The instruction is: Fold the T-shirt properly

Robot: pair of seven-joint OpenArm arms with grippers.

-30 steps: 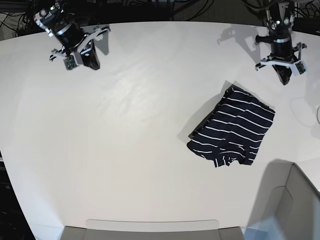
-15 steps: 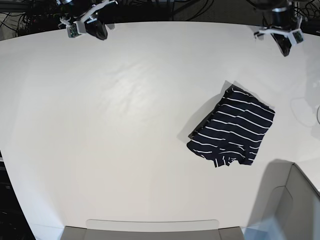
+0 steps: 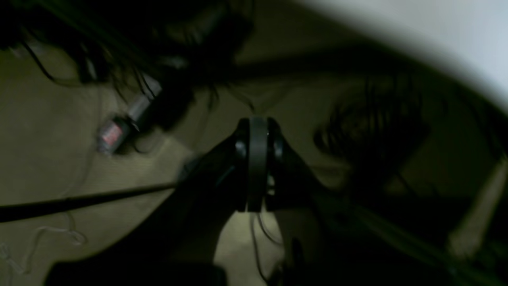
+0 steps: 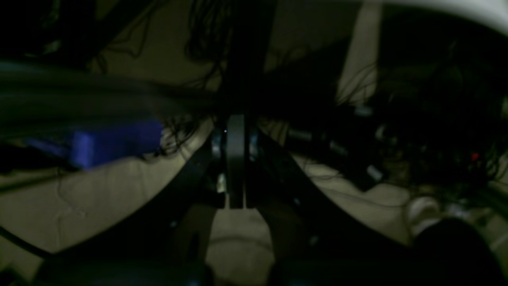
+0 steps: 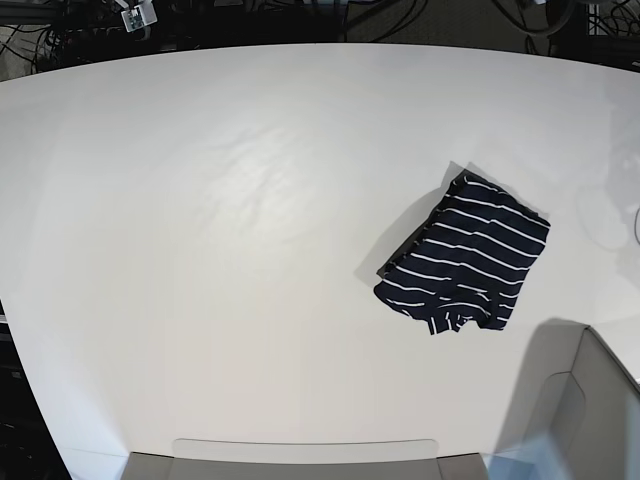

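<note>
Folded striped T-shirt [image 5: 465,264] lies alone on the white table [image 5: 220,250]; left gripper [image 3: 258,165] and right gripper [image 4: 235,161], clenched empty, are parked off-table, suggesting folding is finished

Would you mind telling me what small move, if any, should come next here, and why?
Probably none beyond parking: the T-shirt lies as a compact folded bundle on the table, and the left gripper and right gripper are shut, empty and off the table.
</note>
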